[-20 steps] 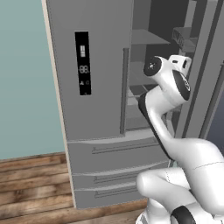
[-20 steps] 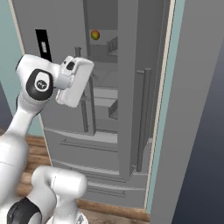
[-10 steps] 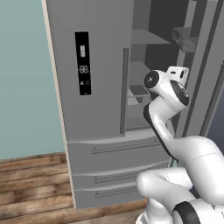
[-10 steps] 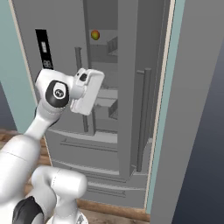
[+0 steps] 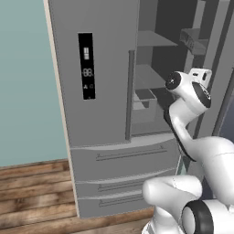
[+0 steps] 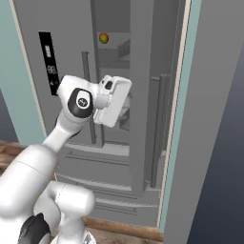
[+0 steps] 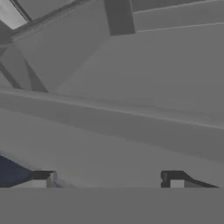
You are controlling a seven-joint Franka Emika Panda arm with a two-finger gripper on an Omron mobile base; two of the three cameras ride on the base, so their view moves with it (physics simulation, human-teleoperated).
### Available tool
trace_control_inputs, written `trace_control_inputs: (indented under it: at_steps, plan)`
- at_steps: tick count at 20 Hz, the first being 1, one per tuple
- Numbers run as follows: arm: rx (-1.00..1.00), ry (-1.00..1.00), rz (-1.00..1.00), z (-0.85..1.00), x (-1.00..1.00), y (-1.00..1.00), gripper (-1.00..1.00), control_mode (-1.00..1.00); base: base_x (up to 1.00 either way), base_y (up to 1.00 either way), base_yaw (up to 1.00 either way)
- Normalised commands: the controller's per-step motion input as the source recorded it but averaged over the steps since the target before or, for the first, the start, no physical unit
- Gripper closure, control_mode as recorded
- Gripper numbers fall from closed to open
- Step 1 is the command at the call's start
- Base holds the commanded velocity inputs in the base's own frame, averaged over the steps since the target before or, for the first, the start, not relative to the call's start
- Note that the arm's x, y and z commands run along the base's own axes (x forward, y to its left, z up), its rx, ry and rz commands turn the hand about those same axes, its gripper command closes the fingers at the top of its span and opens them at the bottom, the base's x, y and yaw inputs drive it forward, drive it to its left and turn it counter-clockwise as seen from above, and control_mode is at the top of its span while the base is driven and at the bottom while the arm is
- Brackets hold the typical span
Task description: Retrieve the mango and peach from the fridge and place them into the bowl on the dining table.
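The mango (image 6: 103, 37) sits on a high shelf inside the open fridge (image 5: 100, 91), and the gripper (image 7: 109, 180) points right, at the inside of the right door, jaws wide apart and empty.

Three cameras, all on the fridge (image 5: 100, 91)

My two base cameras look forward from behind my arm, left and right, sharing the fridge's front, its display panel (image 6: 49, 62) and its open right side; my hand camera sits close against grey fridge surfaces, my gripper (image 7: 109, 180) at its bottom.
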Motion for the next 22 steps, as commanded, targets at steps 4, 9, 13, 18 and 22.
trace_control_inputs:
  at_steps: [4,9,13,18,22]
  plan:
    - [0.0,0.11,-0.07,0.0,-0.14,-0.91,-1.0,-1.0,0.0,0.0,0.0]
    - [0.0,0.1,-0.08,0.0,-0.31,-0.99,-1.0,-1.0,0.0,0.0,0.0]
    - [0.0,0.01,-0.09,0.0,-0.76,-0.92,-1.0,-1.0,0.0,0.0,0.0]
    - [-0.01,-0.18,-0.02,0.05,-1.0,0.07,-1.0,-1.0,0.0,0.0,0.0]
    - [0.02,-0.46,-0.01,0.19,-1.0,0.67,-1.0,-1.0,0.0,0.0,0.0]
